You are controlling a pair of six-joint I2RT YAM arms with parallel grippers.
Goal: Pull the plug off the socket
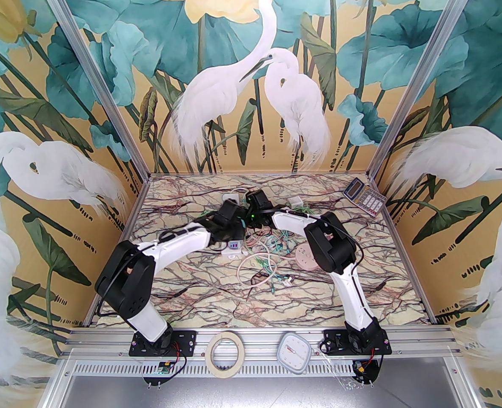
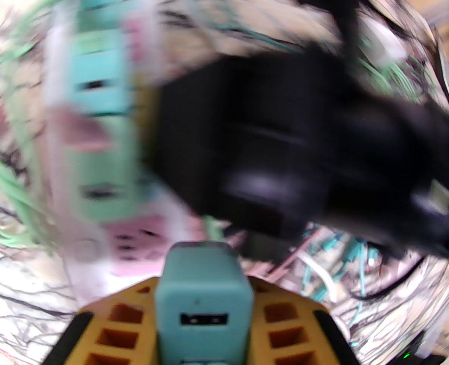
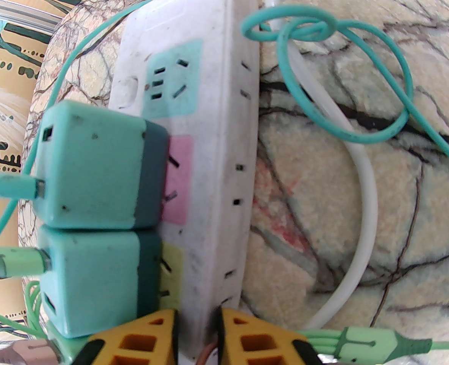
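Strip holds 3 plugs; L jaws grip 4th plug.

— What sits on the power strip?
— Three plugs, side by side on its face; a cord loops on the table beside it.
— And elsewhere?
— Calculator in the table's far right corner; tape roll on the near rail.

White power strip, panels teal, pink and yellow, lies flat at the far middle of the desk. Two teal cube plugs sit side by side in it. A third teal plug is just beside it.
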